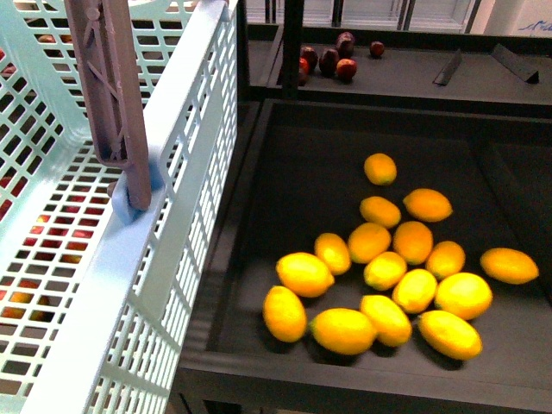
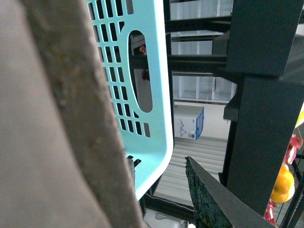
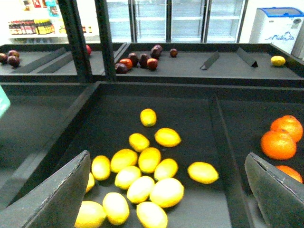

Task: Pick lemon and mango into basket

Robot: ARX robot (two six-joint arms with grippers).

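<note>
- Step in hand: I judge this to be the approach to a first lemon. No fruit rests on the visible floor of the light turquoise slotted plastic basket (image 1: pixel 142 259).
- Task items: the small roundish pale-yellow lemons (image 3: pixel 166 191) lie heaped, many touching, in the black shelf tray (image 1: pixel 285 172) just beside the basket. I cannot identify a mango with confidence in any view.
- Right arm: held above the tray, short of the heap, camera looking down and forward over it. My right fingers (image 3: pixel 52 199) are spread wide and hold nothing.
- Left arm: the basket hangs tilted at the tray's left edge. Its brown-grey swing handle (image 1: pixel 112 86) sits close against the left wrist camera. Only one of my left fingers (image 2: pixel 209 199) shows, so I cannot tell whether they are clenched on the handle.
- Next move, as judged: lower the right arm onto a lemon at the heap's edge, straddling its short axis. Neighbours may get nudged.
</note>
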